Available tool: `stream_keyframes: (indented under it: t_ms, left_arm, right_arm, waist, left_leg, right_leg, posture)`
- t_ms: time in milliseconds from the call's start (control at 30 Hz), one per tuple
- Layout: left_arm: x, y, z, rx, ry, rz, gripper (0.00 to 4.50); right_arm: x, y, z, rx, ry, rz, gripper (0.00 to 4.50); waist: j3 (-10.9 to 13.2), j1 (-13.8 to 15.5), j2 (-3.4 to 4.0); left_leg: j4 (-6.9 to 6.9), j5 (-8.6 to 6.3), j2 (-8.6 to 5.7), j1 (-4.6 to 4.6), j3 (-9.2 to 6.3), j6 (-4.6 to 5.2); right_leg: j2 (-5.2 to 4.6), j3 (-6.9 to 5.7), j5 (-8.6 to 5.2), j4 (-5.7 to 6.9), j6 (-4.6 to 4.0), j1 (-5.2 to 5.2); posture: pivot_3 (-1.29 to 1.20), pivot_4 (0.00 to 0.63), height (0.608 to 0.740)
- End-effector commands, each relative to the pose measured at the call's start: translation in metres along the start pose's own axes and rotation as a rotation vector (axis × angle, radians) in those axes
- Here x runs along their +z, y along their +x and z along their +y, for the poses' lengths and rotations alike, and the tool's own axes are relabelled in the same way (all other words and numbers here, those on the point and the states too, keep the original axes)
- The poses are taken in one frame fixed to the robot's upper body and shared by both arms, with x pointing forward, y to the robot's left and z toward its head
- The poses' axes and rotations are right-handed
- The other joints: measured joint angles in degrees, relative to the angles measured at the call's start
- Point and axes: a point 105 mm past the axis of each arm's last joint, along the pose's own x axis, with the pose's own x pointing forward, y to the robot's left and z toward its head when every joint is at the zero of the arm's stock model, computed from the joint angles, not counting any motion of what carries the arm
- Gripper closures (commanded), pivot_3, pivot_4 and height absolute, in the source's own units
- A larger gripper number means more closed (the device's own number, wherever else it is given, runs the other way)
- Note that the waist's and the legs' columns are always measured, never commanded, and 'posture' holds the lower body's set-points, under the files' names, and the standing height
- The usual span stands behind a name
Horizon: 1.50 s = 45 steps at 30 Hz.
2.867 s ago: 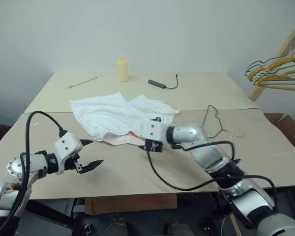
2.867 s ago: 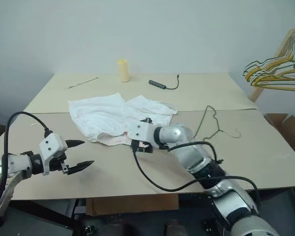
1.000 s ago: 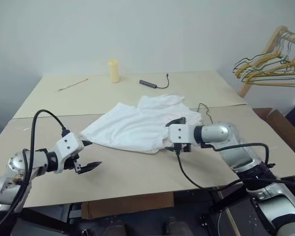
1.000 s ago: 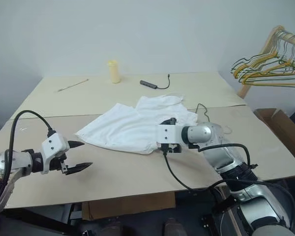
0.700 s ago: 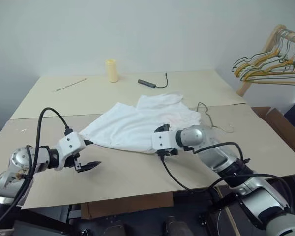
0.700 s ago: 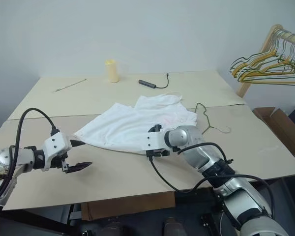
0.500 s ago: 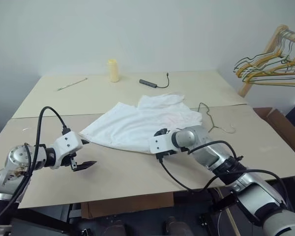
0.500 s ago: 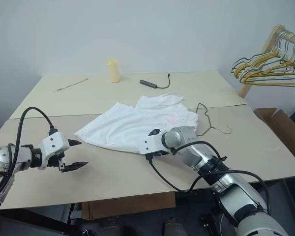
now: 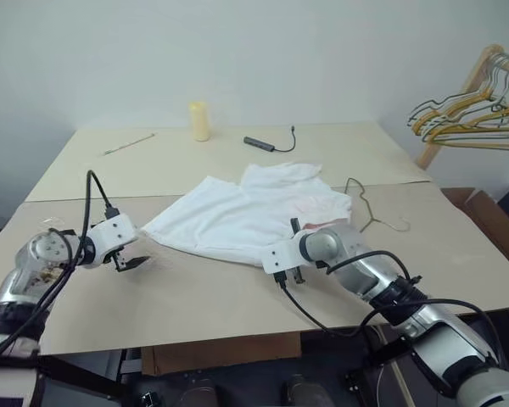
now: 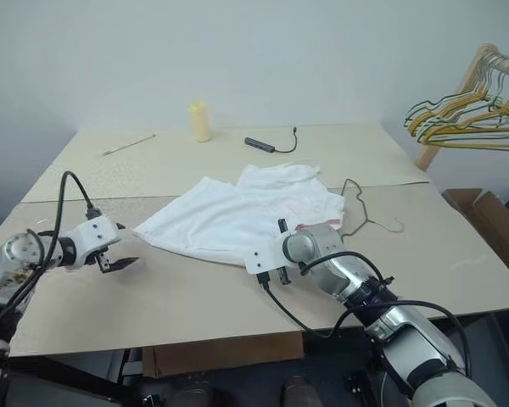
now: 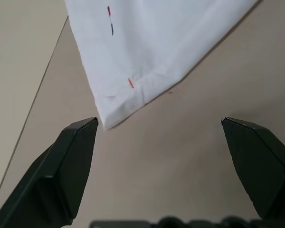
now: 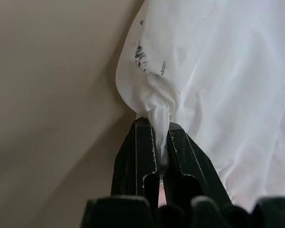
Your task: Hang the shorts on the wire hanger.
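Observation:
The white shorts (image 9: 246, 216) lie spread flat in the middle of the tan table (image 9: 195, 305). My right gripper (image 12: 157, 124) is at their near edge, shut on a pinched fold of the white fabric. My left gripper (image 10: 129, 246) stands open just above the table at the shorts' left corner (image 11: 133, 90). That corner lies just ahead of its fingers (image 11: 71, 156) and is not touched. The wire hanger (image 10: 361, 209) lies flat on the table just right of the shorts, apart from both grippers.
A yellow cylinder (image 9: 200, 121), a short black cable with a bar (image 9: 267, 145) and a thin stick (image 9: 129, 144) lie at the far side. A wooden rack with bunched yellow and grey hangers (image 9: 471, 119) stands at the right, above a cardboard box (image 10: 492, 212).
The shorts were dragged to the right over the last three seconds. My right gripper then sank to their near edge and shut on the fabric. My left gripper moved forward to the shorts' left corner, still open.

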Motion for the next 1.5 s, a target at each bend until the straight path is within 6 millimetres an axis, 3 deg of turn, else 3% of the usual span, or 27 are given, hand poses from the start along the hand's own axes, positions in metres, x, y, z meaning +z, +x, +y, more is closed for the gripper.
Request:
stream_keyframes:
  t_ms: [33,433,533,900,1033,1233,1367,1500]
  left_arm:
    - [0.005,0.01,0.006,-0.023,0.009,-0.028,0.0]
    - [0.008,0.051,0.011,-0.053,0.04,0.068,0.0]
    - [0.005,0.053,0.009,-0.065,0.035,0.094,0.63]
    - [0.002,0.052,0.013,-0.026,0.085,0.101,4.37]
    - [-0.005,0.049,0.02,0.032,0.156,0.157,4.47]
    - [-0.025,0.025,0.026,0.001,0.321,0.257,4.47]
    - [-0.05,-0.014,0.027,-0.039,0.359,0.336,4.47]
    - [-0.075,-0.056,0.012,-0.11,0.353,0.453,4.47]
  right_arm:
    - [0.003,-0.008,-0.018,-0.106,-0.003,-0.006,4.47]
    - [0.002,-0.014,-0.021,-0.149,0.022,-0.027,4.47]
    - [0.0,-0.016,-0.021,-0.163,0.029,-0.021,4.5]
    - [-0.002,-0.017,-0.02,-0.19,0.06,-0.023,4.5]
    - [-0.005,-0.014,-0.024,-0.228,0.086,-0.001,4.5]
    - [-0.007,-0.004,-0.05,-0.377,0.095,0.048,4.5]
    - [0.009,0.001,-0.074,-0.501,0.05,0.0,4.5]
    - [0.031,0.007,-0.08,-0.548,-0.043,-0.1,4.5]
  waist:
    - [0.0,0.05,-0.01]
    - [-0.05,0.09,-0.07]
    - [-0.05,0.05,-0.07]
    - [-0.07,-1.5,-0.09]
    - [-0.07,-1.7,-0.1]
    - [-0.09,-3.37,-0.12]
    - [-0.09,-4.88,-0.12]
    - [-0.1,-5.61,-0.15]
  left_leg:
    - [0.0,0.0,0.0,0.0,0.0,0.0]
    - [0.03,0.03,-0.03,0.05,-0.02,-0.04]
    - [0.03,0.03,-0.03,0.05,-0.03,-0.04]
    - [0.07,0.03,-0.03,0.02,-0.07,-0.04]
    - [0.07,0.03,-0.03,0.02,-0.06,-0.04]
    - [0.07,0.03,-0.03,0.02,-0.07,-0.04]
    - [0.04,0.02,0.0,-0.18,-0.06,-0.05]
    - [0.04,0.02,-0.01,-0.53,-0.07,-0.06]
  right_leg:
    - [0.0,0.0,0.0,0.01,0.0,0.0]
    - [0.0,-0.02,0.01,0.02,0.03,0.07]
    - [-0.01,-0.02,0.01,0.03,0.03,0.08]
    - [-0.01,-0.02,0.01,0.06,0.03,0.07]
    - [-0.01,-0.01,0.01,0.05,0.04,0.06]
    - [0.0,0.0,0.02,0.08,0.03,0.02]
    - [0.0,0.04,0.03,0.15,0.01,-0.22]
    - [-0.04,0.06,0.04,0.29,0.01,-0.6]
  posture:
    - [0.0,0.0,0.74]
    - [-0.03,0.0,0.74]
    - [-0.05,0.0,0.74]
    - [-0.04,0.0,0.74]
    - [-0.04,0.0,0.74]
    - [-0.05,0.0,0.74]
    - [-0.03,0.0,0.74]
    - [0.01,0.0,0.74]
